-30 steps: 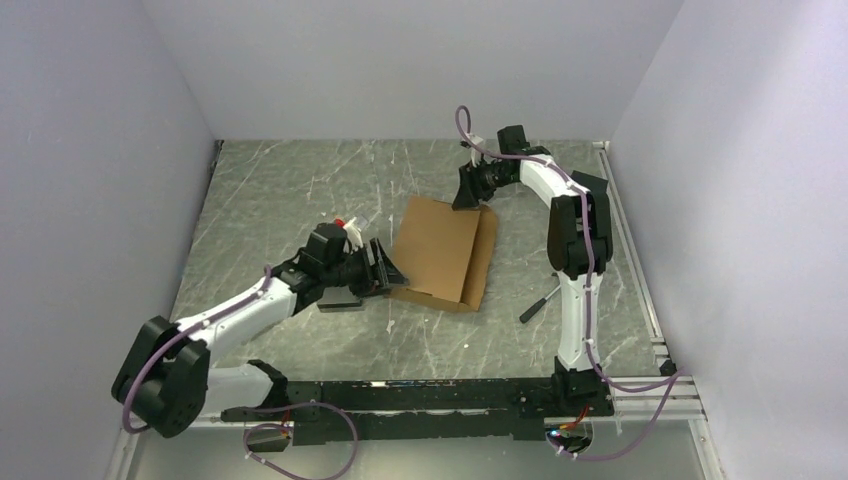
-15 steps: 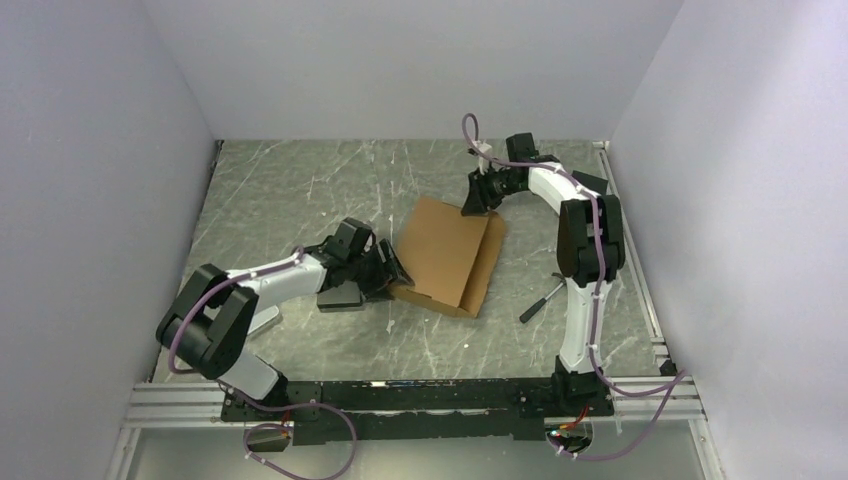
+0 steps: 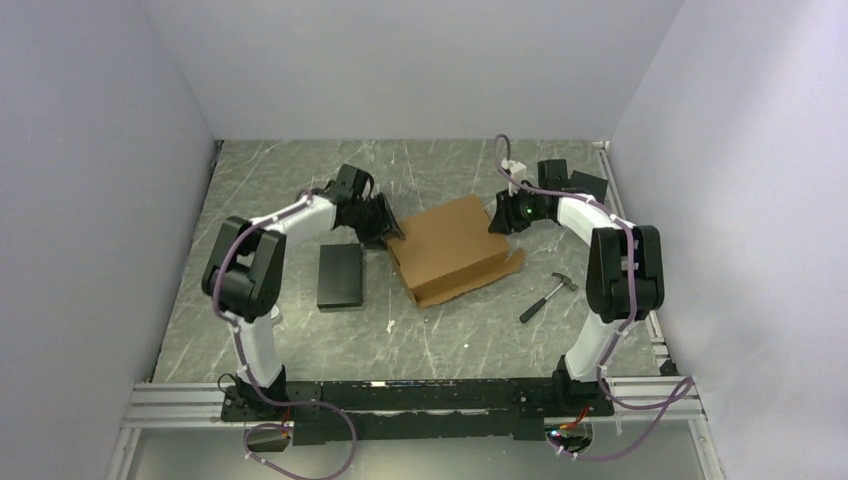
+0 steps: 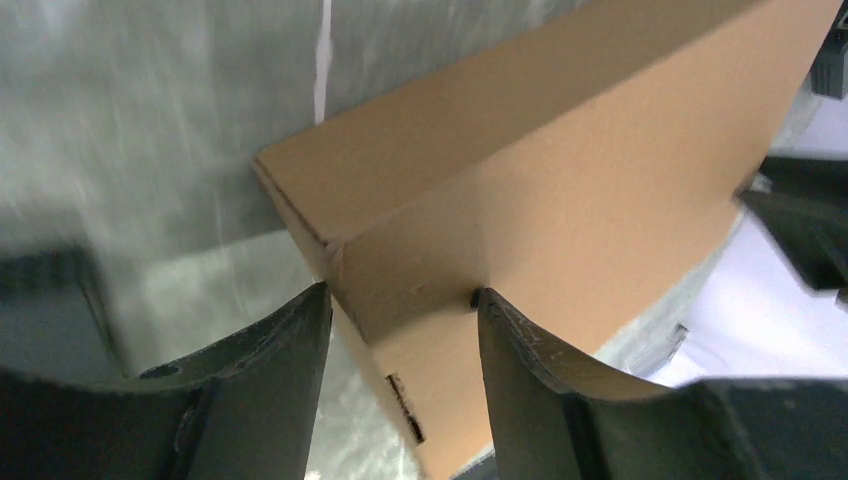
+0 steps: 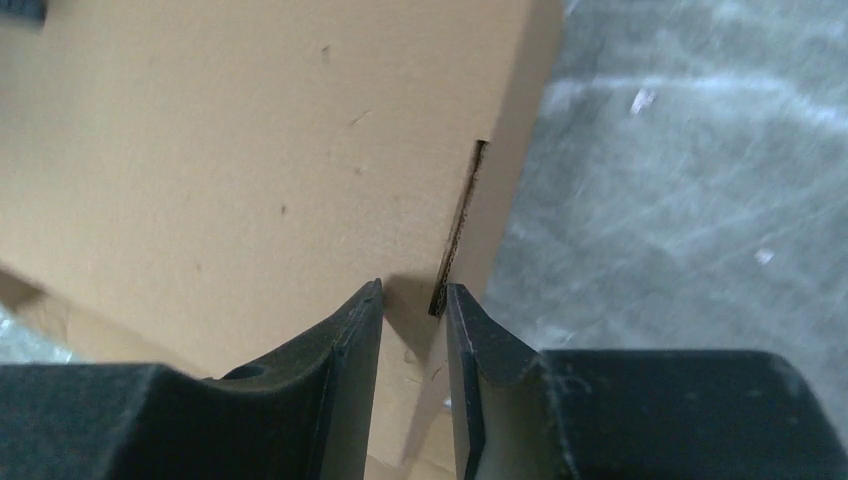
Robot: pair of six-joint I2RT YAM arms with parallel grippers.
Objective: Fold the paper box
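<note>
Straddling, perhaps pinching, paper box (image 5: 250, 150), right tool (image 5: 413, 292)

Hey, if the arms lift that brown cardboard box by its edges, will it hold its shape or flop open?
Probably light and fairly stiff: the cardboard box is thin corrugated board with crisp folded corners. It may spring open, since one flap sticks out loose. The right end effector straddles the box's edge, which would likely bend under load.

paper box (image 3: 455, 250) mid-table (image 3: 290, 190) | block (image 3: 340, 277) to its left, apart | hammer (image 3: 548, 297) right of it (slightly nearer the bases), apart | left gripper (image 4: 400, 292) astride box's left corner | right gripper (image 5: 413, 290) on its far-right edge
</note>
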